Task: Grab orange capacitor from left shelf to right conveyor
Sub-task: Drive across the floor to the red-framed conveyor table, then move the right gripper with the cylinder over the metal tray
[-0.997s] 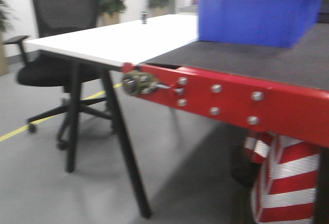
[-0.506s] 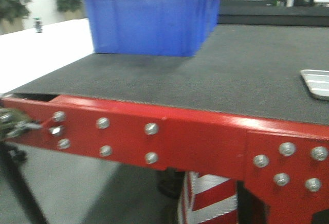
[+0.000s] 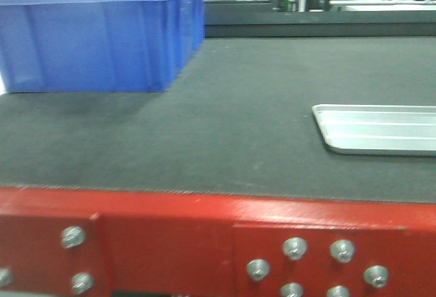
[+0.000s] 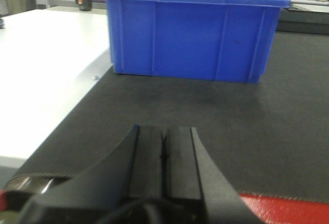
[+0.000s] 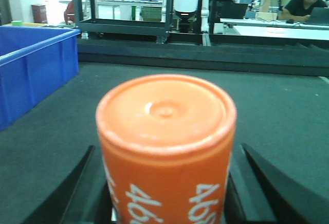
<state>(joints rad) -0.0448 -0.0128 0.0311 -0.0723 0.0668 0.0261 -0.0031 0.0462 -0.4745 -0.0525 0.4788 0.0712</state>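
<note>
The orange capacitor (image 5: pixel 165 147), with white "4680" on its side, fills the right wrist view, held between the black fingers (image 5: pixel 87 183) of my right gripper (image 5: pixel 167 203), which is shut on it above the dark grey belt. The right conveyor (image 3: pixel 225 127) shows as a dark textured belt with a red bolted front frame (image 3: pixel 204 242). It also shows in the left wrist view (image 4: pixel 231 121). My left gripper (image 4: pixel 164 147) is shut and empty, low over the belt's near left corner. The left shelf is out of view. Neither gripper shows in the front view.
A blue plastic crate (image 3: pixel 95 38) stands on the belt at the back left, also in the left wrist view (image 4: pixel 190 34). A flat silver tray (image 3: pixel 378 128) lies on the belt at the right. A white table (image 4: pixel 41 64) adjoins the belt's left side.
The front view has swung to the right: the chair and white table have left the frame, the conveyor now fills it, and the silver tray has come into view.
</note>
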